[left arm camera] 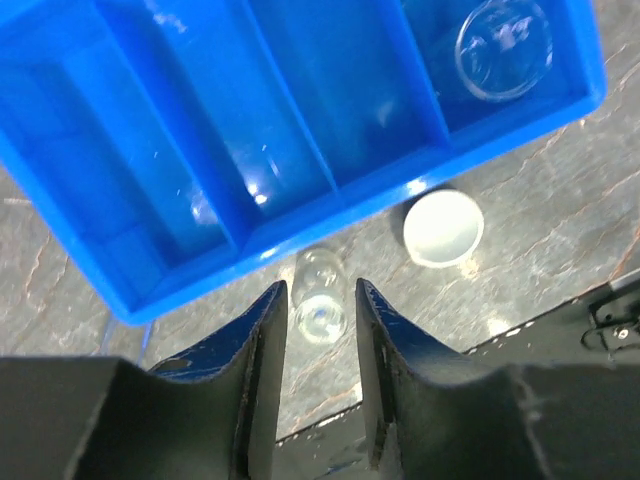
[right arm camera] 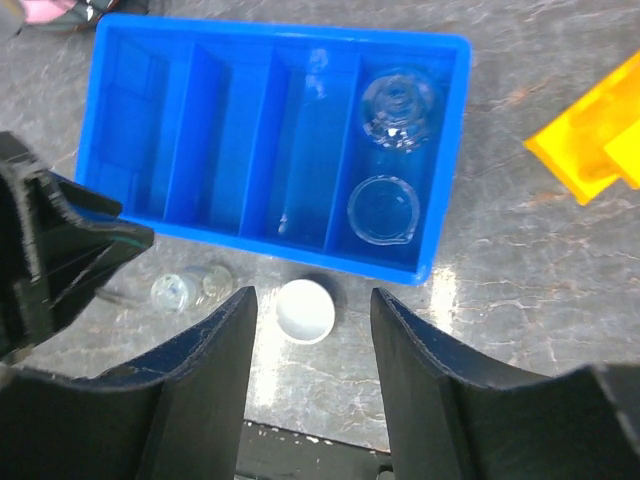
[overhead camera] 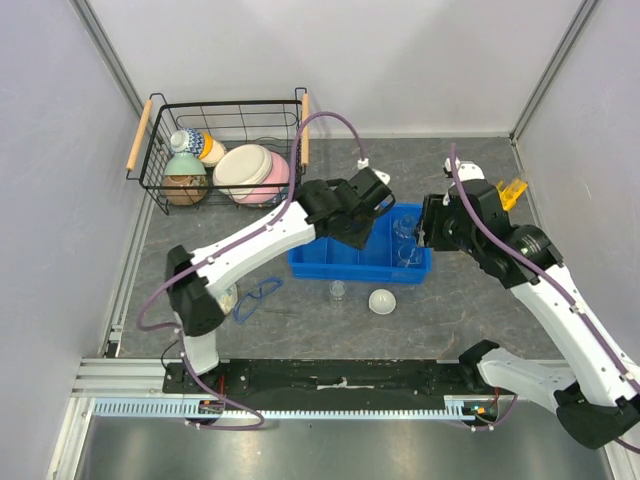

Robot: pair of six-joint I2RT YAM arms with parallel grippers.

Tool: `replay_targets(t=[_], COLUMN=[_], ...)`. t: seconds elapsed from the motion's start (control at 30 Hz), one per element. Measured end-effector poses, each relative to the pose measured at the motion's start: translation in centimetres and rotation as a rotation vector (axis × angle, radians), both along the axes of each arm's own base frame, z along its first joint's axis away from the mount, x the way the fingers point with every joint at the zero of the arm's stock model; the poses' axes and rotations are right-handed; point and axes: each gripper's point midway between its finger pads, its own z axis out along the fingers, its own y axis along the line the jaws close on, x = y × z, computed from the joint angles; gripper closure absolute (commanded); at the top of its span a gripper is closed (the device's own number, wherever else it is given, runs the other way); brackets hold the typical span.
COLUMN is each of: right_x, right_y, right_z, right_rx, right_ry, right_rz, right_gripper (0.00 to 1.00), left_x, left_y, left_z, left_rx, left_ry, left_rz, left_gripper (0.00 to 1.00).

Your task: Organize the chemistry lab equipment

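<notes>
Left gripper [left arm camera: 320,290]: jaws apart, nothing held, hovering above the table. Small glass vessel [left arm camera: 320,312] sits below the gap between the two fingers, at the fingertips. Just beyond it is the near wall of the blue tray [right arm camera: 250,243]. The vessel stands upright.

Right gripper [right arm camera: 311,297]: also open and empty. The white domed dish [overhead camera: 382,300] lies beneath its gap, on the table outside the tray.

The beaker [right arm camera: 382,210] and flask [right arm camera: 400,105] are in the tray's end compartment. The yellow rack [right arm camera: 590,135] is well off to one side.

We judge the step in hand to be picking up the vessel with the right gripper. Move over to the vessel and descend, keeping the fingers astride the glass. Stay short of the tray wall ahead. Close slowly, since round, slick glass may roll or squirt out. The left arm is close, so we should move one arm at a time.
</notes>
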Motion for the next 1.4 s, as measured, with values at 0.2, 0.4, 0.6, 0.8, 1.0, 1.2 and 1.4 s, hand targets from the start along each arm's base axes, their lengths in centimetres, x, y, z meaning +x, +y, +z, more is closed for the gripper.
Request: replay_targets(t=[0.2,0.4,0.6,0.8,1.0,1.2,1.4], right_x=[-0.6,-2.5,-4.6,-5.5,-4.7,-4.4,-4.4], right_y=[3.4,8.5,12.6,15.0,16.1,17.0,18.3], right_z=[-1.1,-3.3,-6.8,-10.5,-14.5,-17.2,-18.0], right_rx=[0.028,0.027,-0.038,-0.122,-0.211,-0.277,-0.301], right_ry=[0.056,0.105,0.173,0.226,0.278,0.312,0.311], right_rz=[0.13,0.293,0.393,0.419,0.399,0.394,0.406], right_gripper=[0.37,0.34,0.31,0.29,0.24,0.21,0.21], left_x=[-3.3,-6.5,-9.1,-10.6,-11.7,-12.3,-12.6], left_y=[5.4,10.4,14.0,15.9,17.1,17.8,18.3], left_z=[-0.1,0.2,0.8,1.3,0.8,0.7,1.3], left_rx=[0.013,-0.043,-0.133,-0.21,-0.241,-0.26,-0.294], left_ry=[0.004,-0.014,-0.043,-0.065,-0.061,-0.068,-0.085], left_rz=[0.032,0.078,0.1,0.11,0.109,0.105,0.102], left_gripper=[0.42,0.35,0.24,0.21,0.21,0.21,0.21])
